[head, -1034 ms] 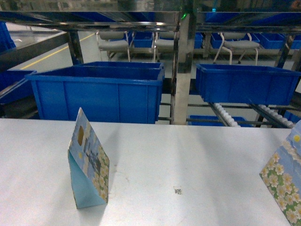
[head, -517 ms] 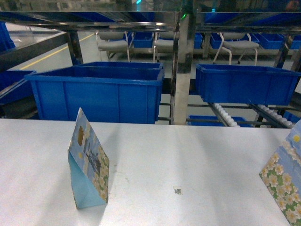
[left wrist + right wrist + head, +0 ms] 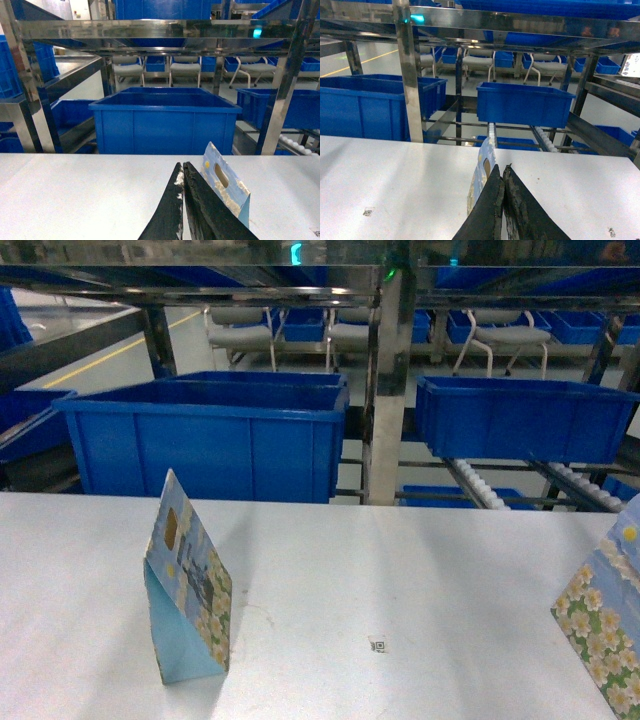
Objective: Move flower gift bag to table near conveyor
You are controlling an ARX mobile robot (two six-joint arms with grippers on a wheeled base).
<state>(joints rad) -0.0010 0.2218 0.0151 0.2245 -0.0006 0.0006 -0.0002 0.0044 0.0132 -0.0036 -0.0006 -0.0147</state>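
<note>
Head view. We recorded the table [image 3: 420, 570], white-topped, filling the lower half, with a tiny black square code mark [image 3: 378, 645] right of centre. One flower gift bag [image 3: 187, 585] stood upright on the table at left, folded flat to a narrow wedge, its floral face turned right. A second flowered bag [image 3: 605, 620] stood at the right edge, partly cut off. Behind the table's far edge we noted the conveyor [image 3: 385, 390], a steel frame with white roller tracks [image 3: 480, 485] sloping at right. A large blue bin [image 3: 205, 435] sat left of the steel post, a smaller blue bin [image 3: 520, 415] right of it. Grey chairs [image 3: 240, 332] stood beyond. Neither gripper appeared here.

Left wrist view. We logged the left gripper [image 3: 183, 170] with its two black fingers pressed together, tips meeting, nothing between them. The flower gift bag [image 3: 225, 182] stood just right of the tips; we could not tell whether it touched them. The blue bin [image 3: 165, 122] and steel racking [image 3: 150, 35] lay beyond the table [image 3: 75, 195].

Right wrist view. We logged the right gripper [image 3: 502, 172], fingers likewise clamped against each other, holding nothing. The second bag [image 3: 482, 172] stood edge-on just left of the tips, on the table [image 3: 395, 175]. Roller tracks [image 3: 542, 140] and a blue bin [image 3: 525, 102] lay behind.
</note>
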